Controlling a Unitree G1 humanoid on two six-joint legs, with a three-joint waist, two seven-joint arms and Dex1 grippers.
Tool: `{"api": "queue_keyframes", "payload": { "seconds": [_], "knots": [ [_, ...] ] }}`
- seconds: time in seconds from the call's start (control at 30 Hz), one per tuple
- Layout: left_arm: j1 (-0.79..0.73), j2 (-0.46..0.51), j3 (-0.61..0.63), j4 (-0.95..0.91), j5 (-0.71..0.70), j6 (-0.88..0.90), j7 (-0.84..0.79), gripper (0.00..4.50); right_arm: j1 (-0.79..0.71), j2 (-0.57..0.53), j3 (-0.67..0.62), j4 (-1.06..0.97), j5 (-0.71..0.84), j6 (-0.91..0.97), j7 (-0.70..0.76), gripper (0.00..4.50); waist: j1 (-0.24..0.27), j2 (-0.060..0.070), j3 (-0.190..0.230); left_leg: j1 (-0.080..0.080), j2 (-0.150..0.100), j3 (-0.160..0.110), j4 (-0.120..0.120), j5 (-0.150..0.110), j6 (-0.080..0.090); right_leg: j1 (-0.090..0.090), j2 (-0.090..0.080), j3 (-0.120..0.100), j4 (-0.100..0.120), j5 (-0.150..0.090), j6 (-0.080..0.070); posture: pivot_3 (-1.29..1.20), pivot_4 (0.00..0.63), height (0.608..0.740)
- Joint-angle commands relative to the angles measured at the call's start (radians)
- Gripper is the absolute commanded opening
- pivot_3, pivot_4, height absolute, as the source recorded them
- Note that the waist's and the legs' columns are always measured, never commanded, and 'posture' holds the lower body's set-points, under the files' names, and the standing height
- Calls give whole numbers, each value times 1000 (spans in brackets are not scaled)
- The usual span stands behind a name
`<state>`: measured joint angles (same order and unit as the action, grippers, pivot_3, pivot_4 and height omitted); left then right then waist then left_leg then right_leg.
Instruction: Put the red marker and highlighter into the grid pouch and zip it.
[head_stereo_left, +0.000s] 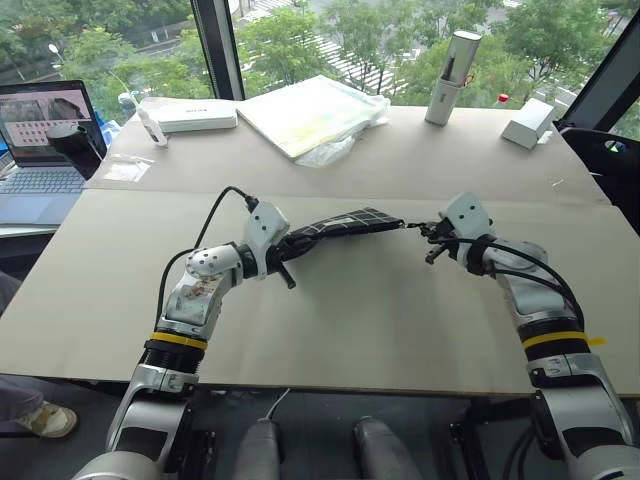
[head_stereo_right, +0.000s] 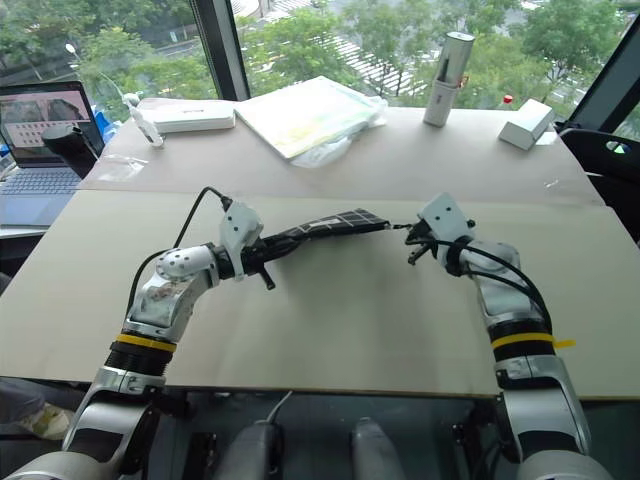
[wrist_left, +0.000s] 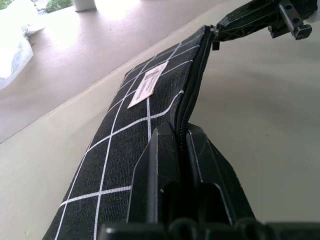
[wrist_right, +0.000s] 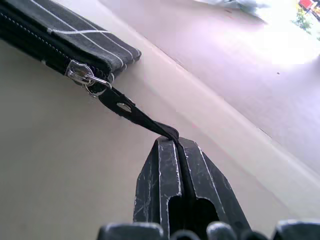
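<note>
Grid pouch (head_stereo_left: 345, 224) stretched between grippers, left gripper (wrist_left: 181, 150) pinching its end, right gripper (wrist_right: 176, 145) pinching zipper strap (wrist_right: 131, 112)

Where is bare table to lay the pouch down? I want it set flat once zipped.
The near half of the table, below the grid pouch and between the left claw and right claw, is bare. The far edge is crowded: a white box, a plastic-wrapped pad, a cylinder.

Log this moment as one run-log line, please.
left gripper: shut on grid pouch | right gripper: shut on zipper pull strap | zipper: closed
</note>
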<state>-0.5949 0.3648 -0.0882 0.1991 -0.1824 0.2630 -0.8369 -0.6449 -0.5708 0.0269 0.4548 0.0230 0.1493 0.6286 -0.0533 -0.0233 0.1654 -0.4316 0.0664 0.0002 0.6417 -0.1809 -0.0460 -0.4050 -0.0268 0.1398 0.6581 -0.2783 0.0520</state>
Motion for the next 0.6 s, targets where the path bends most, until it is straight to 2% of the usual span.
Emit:
{"api": "queue_keyframes", "payload": {
  "seconds": [0.03,0.23,0.3,0.33,0.47,0.6],
  "knots": [
    [-24,12,25,-12,-14,-24,1,0,10,8,-27,-16,22,-24,0,1452,0,0,0,0,0,0,0,0,0,0,0,0,0,0,0,0,150,737],
    [-27,12,22,-5,-13,-28,-4,0,45,47,-25,-109,87,37,81,3535,4,0,0,0,0,0,0,0,0,0,0,0,0,0,0,0,150,737],
    [-27,10,21,-6,-13,-29,-5,0,76,35,-29,-149,132,98,150,4282,7,0,0,0,0,0,0,0,0,0,0,0,0,0,0,0,150,737],
    [-26,9,20,-7,-14,-31,-8,0,106,9,-27,-169,153,135,200,4468,8,0,0,0,0,0,0,0,0,1,0,0,0,0,0,0,150,737],
    [-21,2,14,-16,-32,-53,-40,0,181,-71,-56,-199,178,189,259,4468,21,0,0,0,-1,0,1,0,0,2,-1,0,-2,0,0,0,150,737],
    [-14,3,-22,-20,-45,-130,-145,0,356,-185,-124,-332,282,231,398,4468,29,0,0,-1,-1,0,1,0,0,2,-1,0,-2,0,1,0,150,737]
  ]
}}
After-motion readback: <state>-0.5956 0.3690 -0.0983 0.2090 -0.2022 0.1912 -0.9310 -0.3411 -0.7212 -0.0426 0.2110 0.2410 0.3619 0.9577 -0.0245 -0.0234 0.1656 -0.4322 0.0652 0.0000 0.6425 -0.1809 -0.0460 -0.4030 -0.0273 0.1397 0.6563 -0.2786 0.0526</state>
